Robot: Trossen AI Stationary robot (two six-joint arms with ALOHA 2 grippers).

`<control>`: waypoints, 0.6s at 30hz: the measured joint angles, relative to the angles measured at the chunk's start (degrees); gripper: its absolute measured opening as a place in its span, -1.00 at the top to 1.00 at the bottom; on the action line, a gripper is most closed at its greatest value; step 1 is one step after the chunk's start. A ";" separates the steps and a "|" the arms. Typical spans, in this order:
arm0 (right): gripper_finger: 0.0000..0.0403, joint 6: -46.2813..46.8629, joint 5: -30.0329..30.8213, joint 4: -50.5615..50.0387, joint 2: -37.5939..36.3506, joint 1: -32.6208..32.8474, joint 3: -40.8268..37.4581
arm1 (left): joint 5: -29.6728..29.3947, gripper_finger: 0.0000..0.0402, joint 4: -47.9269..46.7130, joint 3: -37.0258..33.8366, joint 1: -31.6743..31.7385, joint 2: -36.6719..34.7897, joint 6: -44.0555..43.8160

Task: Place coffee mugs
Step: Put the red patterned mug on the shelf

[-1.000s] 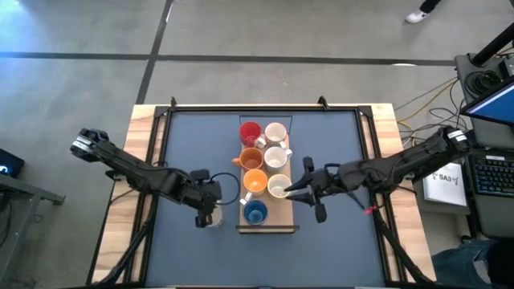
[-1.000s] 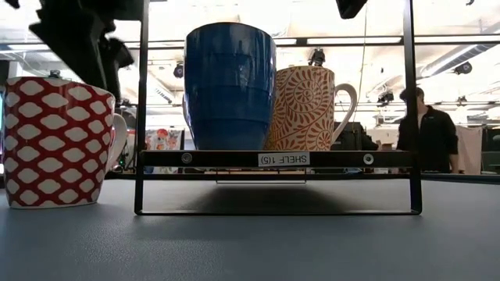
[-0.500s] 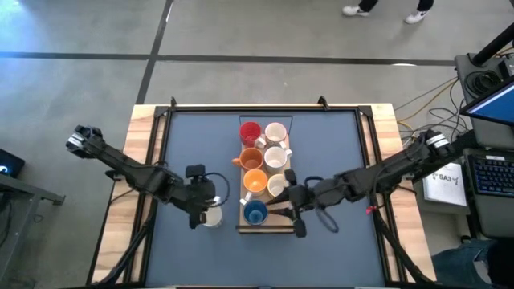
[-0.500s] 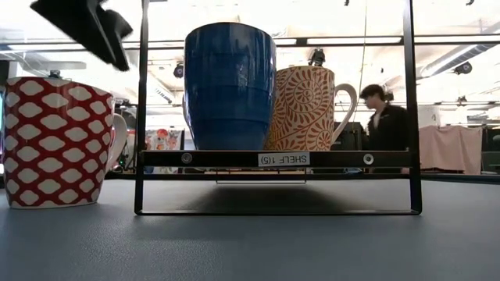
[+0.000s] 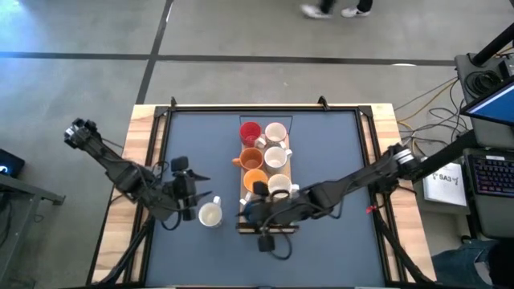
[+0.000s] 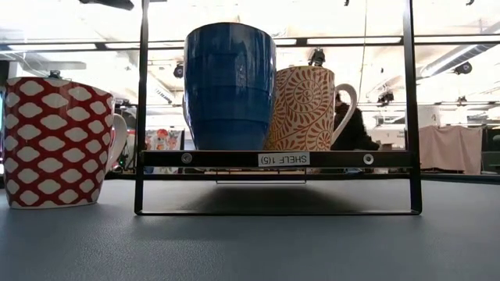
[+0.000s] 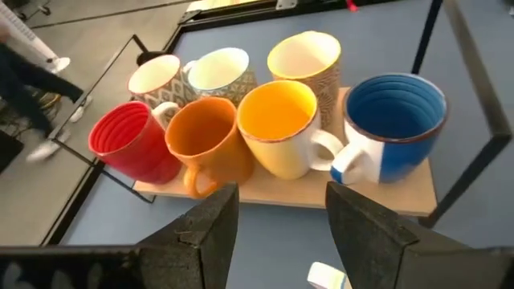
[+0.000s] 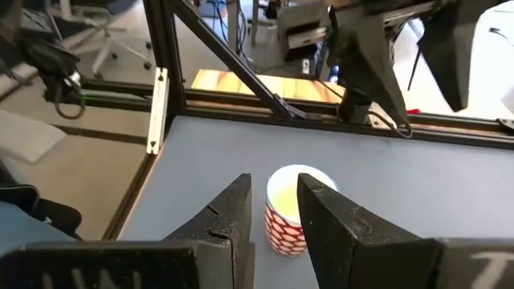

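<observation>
— Since our left tool (image 5: 195, 202) hangs with fingers apart, empty, just beside the red-and-white patterned mug (image 5: 210, 215) on the tabletop (image 5: 337, 144), where are we?

— Seven mugs fill the wooden shelf (image 5: 287, 215); that one remains. Our right tool (image 5: 261, 238) hovers nearby, fingers narrowly apart, empty.

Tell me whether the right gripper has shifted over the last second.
Yes. In the high view the right gripper has swung from beside the shelf's right edge across its near end, toward the red-patterned mug.

Bright light shines from the ceiling lamps (image 6: 234, 43) far behind. The mugs look dark in front. Soft shadow lies under the shelf (image 6: 277, 159).
</observation>
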 joint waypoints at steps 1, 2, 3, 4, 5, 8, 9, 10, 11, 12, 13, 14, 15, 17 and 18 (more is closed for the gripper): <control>0.54 -0.25 0.27 -1.01 1.28 -0.02 1.53 | -0.01 0.15 0.02 0.00 -0.48 -0.06 -0.15; 0.54 -0.31 0.34 -1.51 2.52 -0.04 3.08 | -0.04 0.15 0.11 0.00 -0.91 -0.11 -0.30; 0.54 -0.36 0.32 -2.08 3.59 -0.04 4.57 | -0.09 0.15 0.35 0.00 -1.26 -0.18 -0.41; 0.54 -0.32 0.34 -2.52 4.68 -0.06 5.85 | -0.26 0.15 0.43 0.00 -1.65 -0.21 -0.47; 0.54 -0.33 0.34 -2.78 5.76 -0.09 7.21 | -1.21 0.15 0.35 0.00 -1.98 -0.27 -0.51; 0.54 -0.32 0.46 -3.57 9.00 -0.10 11.05 | -8.70 0.15 0.28 0.00 -3.41 -0.46 -0.08; 0.54 -0.32 0.57 -3.86 10.11 -0.15 12.32 | -11.49 0.15 0.34 0.00 -3.94 -0.59 0.34; 0.54 -0.34 0.71 -4.02 11.30 -0.18 13.76 | -13.75 0.15 0.32 0.00 -4.41 -0.70 0.57; 0.54 -0.36 0.80 -4.97 12.44 -0.26 15.41 | -15.61 0.15 0.30 0.00 -4.86 -0.83 0.69; 0.54 -0.36 0.92 -7.08 13.65 -0.30 17.25 | -16.96 0.15 0.30 0.00 -5.20 -1.00 0.71; 0.54 -0.36 0.91 -8.94 14.89 -0.38 19.32 | -17.75 0.15 0.32 0.00 -5.45 -1.16 0.71; 0.54 -0.38 1.05 -10.76 16.27 -0.46 21.65 | -17.98 0.15 0.32 0.00 -5.66 -1.30 0.71; 0.54 -0.51 1.40 -12.96 17.51 -0.54 23.93 | -18.00 0.15 0.28 0.00 -5.84 -1.35 0.71; 0.54 -1.49 1.79 -16.00 20.16 -0.74 28.19 | -18.02 0.15 0.28 0.00 -5.94 -1.35 0.71; 0.54 -2.29 1.78 -17.00 21.36 -0.86 30.11 | -18.02 0.15 0.26 0.00 -5.96 -1.35 0.71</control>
